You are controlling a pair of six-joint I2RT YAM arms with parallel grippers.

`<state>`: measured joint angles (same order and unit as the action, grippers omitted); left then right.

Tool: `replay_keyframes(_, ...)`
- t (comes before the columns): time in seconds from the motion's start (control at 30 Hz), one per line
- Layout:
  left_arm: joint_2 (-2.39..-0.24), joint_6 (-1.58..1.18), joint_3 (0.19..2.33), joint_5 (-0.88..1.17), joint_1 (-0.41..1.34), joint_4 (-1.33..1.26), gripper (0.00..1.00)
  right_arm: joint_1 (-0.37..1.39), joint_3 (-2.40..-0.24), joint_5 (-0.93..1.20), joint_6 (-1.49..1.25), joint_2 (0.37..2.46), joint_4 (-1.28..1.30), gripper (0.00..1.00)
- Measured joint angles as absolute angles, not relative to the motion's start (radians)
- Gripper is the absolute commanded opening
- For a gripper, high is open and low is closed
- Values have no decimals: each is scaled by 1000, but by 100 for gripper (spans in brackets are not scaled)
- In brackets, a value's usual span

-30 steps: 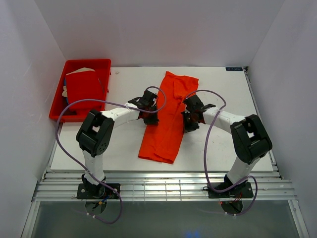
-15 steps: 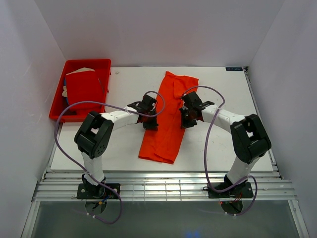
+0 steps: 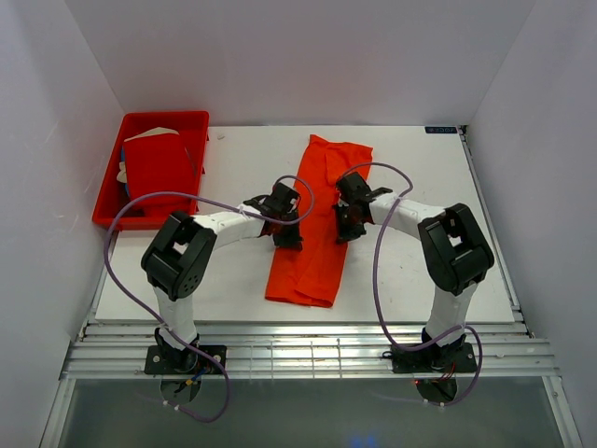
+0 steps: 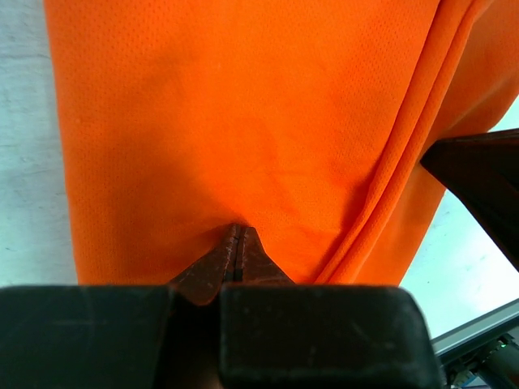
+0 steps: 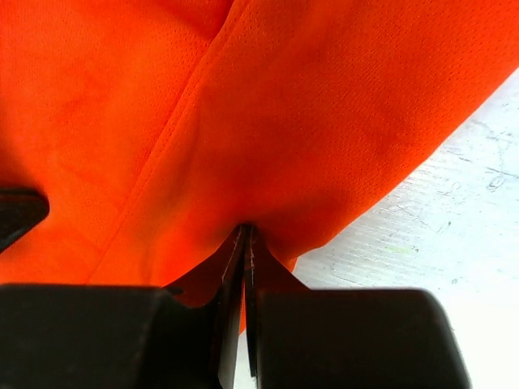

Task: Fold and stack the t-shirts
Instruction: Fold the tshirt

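The bright orange t-shirt point(image 3: 312, 245) lies as a long folded strip on the white table, running from far middle to near middle. My left gripper point(image 3: 289, 227) is at its left edge, shut on the cloth; in the left wrist view point(image 4: 238, 229) the tips pinch the orange shirt point(image 4: 243, 105). My right gripper point(image 3: 341, 221) is at the right edge, also shut on the cloth, as the right wrist view point(image 5: 246, 229) shows with the shirt point(image 5: 308, 121) gathered at the tips. The deeper red t-shirt point(image 3: 159, 168) lies folded in the tray.
The rigid red plastic tray point(image 3: 163, 117) sits at the far left of the table point(image 3: 420, 168). White walls enclose the left, back and right sides. A metal rail point(image 3: 308, 341) runs along the near edge. Purple cables loop above both arms.
Both grippers have moved inward toward each other at the shirt's middle, drawing its edges in; the strip looks slightly narrower and its near end has shifted a little.
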<state>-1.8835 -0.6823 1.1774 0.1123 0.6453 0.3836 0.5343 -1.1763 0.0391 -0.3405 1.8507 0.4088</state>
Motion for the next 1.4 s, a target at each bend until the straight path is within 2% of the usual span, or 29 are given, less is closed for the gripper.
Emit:
replay_keyframes(0.53, -1888, -707, 1181, 127, 675, 384, 0, 544, -1238, -150, -340, 1871, 537, 8)
replay_keyframes(0.97, -1951, -707, 1269, 150, 677, 382, 0, 543, -1316, -274, -336, 1922, 610, 8)
replay_keyframes(1.1, -1960, -698, 1321, 146, 677, 390, 0, 543, -1307, -282, -326, 1892, 606, 19)
replay_keyframes(1.13, -1960, -694, 1341, 142, 677, 392, 0, 543, -1297, -277, -323, 1865, 602, 30)
replay_keyframes(1.23, -1958, -680, 1406, 113, 677, 390, 0, 551, -1279, -237, -309, 1747, 603, 41)
replay_keyframes(1.33, -1947, -669, 1443, 68, 677, 390, 23, 588, -1275, -196, -303, 1636, 598, 44)
replay_keyframes(1.37, -1941, -661, 1444, 50, 677, 391, 34, 609, -1267, -179, -304, 1607, 595, 44)
replay_keyframes(1.4, -1936, -656, 1444, 32, 676, 394, 38, 633, -1256, -163, -305, 1584, 590, 45)
